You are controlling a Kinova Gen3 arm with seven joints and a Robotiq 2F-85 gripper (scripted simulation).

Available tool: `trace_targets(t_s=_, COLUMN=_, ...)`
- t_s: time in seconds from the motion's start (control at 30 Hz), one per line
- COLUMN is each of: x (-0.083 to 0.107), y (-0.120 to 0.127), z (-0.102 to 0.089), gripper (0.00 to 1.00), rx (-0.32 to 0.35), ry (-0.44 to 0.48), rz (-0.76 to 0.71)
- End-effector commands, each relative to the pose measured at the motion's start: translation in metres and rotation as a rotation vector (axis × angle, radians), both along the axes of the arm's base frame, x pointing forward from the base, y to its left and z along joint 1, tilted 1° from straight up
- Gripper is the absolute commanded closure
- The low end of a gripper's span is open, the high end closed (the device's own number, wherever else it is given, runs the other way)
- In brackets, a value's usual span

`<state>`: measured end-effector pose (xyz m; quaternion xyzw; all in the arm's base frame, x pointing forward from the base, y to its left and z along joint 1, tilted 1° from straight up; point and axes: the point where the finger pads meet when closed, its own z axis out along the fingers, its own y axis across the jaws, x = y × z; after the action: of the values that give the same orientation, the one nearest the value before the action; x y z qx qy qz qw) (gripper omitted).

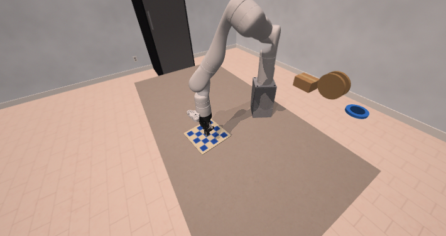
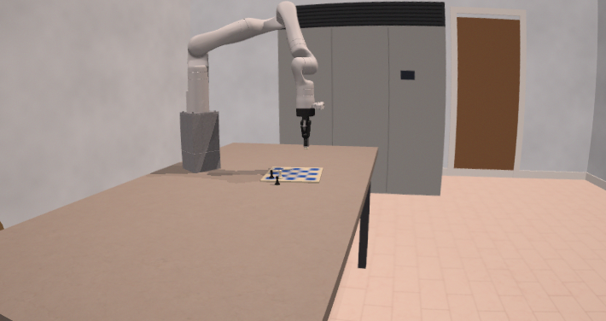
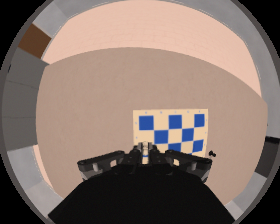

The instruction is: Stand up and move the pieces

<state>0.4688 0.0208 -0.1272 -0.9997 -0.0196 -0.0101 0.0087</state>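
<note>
The blue and cream chessboard point(image 2: 292, 174) lies on the brown table and also shows in the top view point(image 1: 207, 138) and the wrist view point(image 3: 172, 131). My gripper point(image 2: 305, 143) hangs well above the board's far side, shut on a small pale chess piece point(image 3: 145, 152) whose tip shows under the fingers. In the top view the gripper point(image 1: 207, 130) hides part of the board. One black piece point(image 2: 271, 174) stands upright on the board's near left corner. A second black piece point(image 2: 276, 181) stands upright just off the board's front edge. A dark piece shows beside the board in the wrist view point(image 3: 212, 153).
The arm's grey pedestal point(image 2: 200, 142) stands on the table behind and left of the board. The table's right edge point(image 2: 367, 184) runs close to the board's right. A grey cabinet point(image 2: 363, 99) stands behind the table.
</note>
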Motion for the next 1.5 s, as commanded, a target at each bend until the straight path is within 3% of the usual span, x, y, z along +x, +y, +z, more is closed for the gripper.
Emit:
trace_targets(t_s=0.0, x=-0.003, y=-0.003, z=-0.015, gripper=1.00, rx=-0.003, ry=0.009, rz=-0.003)
trace_targets(t_s=0.23, x=-0.003, y=-0.002, z=-0.052, gripper=1.00, rx=-0.004, ry=0.009, rz=-0.003)
trace_targets(t_s=0.57, x=-0.002, y=-0.001, z=-0.079, gripper=1.00, rx=-0.004, ry=0.009, rz=-0.003)
trace_targets(t_s=1.47, x=-0.002, y=-0.001, z=-0.083, gripper=1.00, rx=-0.003, ry=0.009, rz=-0.003)
